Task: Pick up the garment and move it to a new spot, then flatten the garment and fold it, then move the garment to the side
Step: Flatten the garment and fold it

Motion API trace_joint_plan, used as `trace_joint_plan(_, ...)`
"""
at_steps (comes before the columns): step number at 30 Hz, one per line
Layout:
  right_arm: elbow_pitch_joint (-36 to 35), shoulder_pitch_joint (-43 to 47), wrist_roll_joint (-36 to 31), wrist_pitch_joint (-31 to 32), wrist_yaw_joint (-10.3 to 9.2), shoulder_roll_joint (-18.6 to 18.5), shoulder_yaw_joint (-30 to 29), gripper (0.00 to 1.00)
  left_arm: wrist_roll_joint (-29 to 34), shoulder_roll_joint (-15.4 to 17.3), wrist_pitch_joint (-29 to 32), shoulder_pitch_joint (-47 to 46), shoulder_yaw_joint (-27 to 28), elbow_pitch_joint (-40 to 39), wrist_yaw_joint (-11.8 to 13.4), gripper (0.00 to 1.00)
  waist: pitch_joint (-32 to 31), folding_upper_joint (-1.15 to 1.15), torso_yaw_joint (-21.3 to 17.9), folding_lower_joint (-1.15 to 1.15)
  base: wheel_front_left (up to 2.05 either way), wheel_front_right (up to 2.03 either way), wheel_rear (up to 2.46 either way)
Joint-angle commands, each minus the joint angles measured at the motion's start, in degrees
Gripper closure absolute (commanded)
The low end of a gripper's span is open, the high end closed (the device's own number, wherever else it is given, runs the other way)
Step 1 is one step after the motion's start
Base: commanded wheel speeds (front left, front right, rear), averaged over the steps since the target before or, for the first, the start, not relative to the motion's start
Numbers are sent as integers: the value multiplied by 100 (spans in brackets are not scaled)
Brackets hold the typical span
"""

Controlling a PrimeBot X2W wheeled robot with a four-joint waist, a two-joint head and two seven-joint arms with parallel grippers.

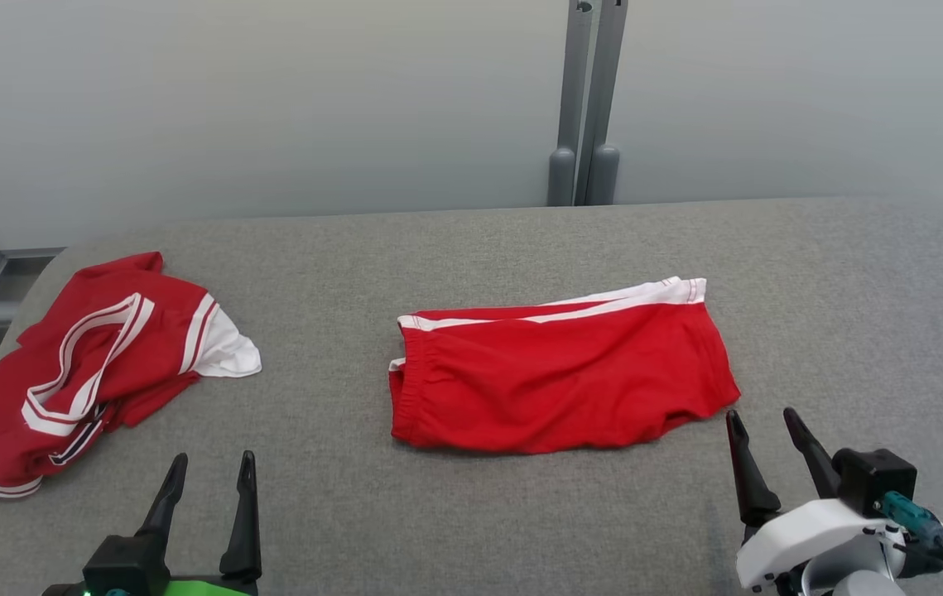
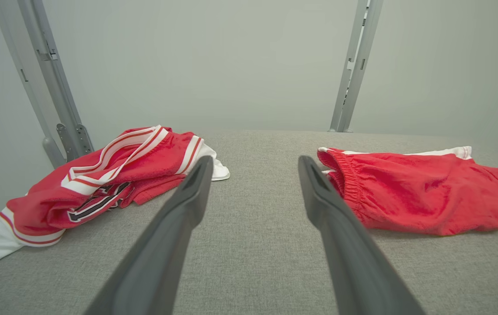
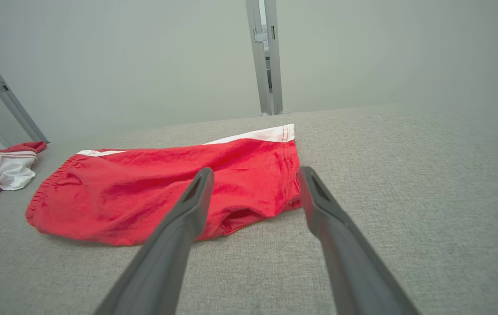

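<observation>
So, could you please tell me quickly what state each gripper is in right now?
Left gripper: open, holding nothing.
Right gripper: open, holding nothing, fingertips just short of the red shorts.

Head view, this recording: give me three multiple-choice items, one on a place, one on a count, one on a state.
1. Where does the crumpled red-and-white jersey lie relative to the red fabric shorts with white trim?
A. To the robot's left, apart.
B. On top of them.
C. To the robot's right.

2. How many garments lie on the grey fabric table?
A. One.
B. Two.
C. Three.

3. How do the left gripper and right gripper stand?
A. Both shut on the shorts.
B. Left shut on the jersey.
C. Both open, holding nothing.

Answers: 1 A, a bare strip of table separates them; 2 B, the jersey and the shorts; 3 C, each pair of fingers is spread with nothing between.
</observation>
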Motion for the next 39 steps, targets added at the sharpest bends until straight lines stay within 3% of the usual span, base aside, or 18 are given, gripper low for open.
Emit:
trace_joint_plan(1,-184,152,-77,1,-6,30,1,0,27,69,2,109,29,5,29,0,-54,0,-62,0,0,0,0)
trace_joint_plan(14,-1385,899,-315,520,-6,143,-88,0,-126,331,44,397,129,176,-30,0,-207,0,-104,0,0,0,0)
trace_joint_plan(39,-1586,1068,-156,839,-6,158,-61,0,-229,390,40,548,27,185,9,0,-156,0,53,0,0,0,0)
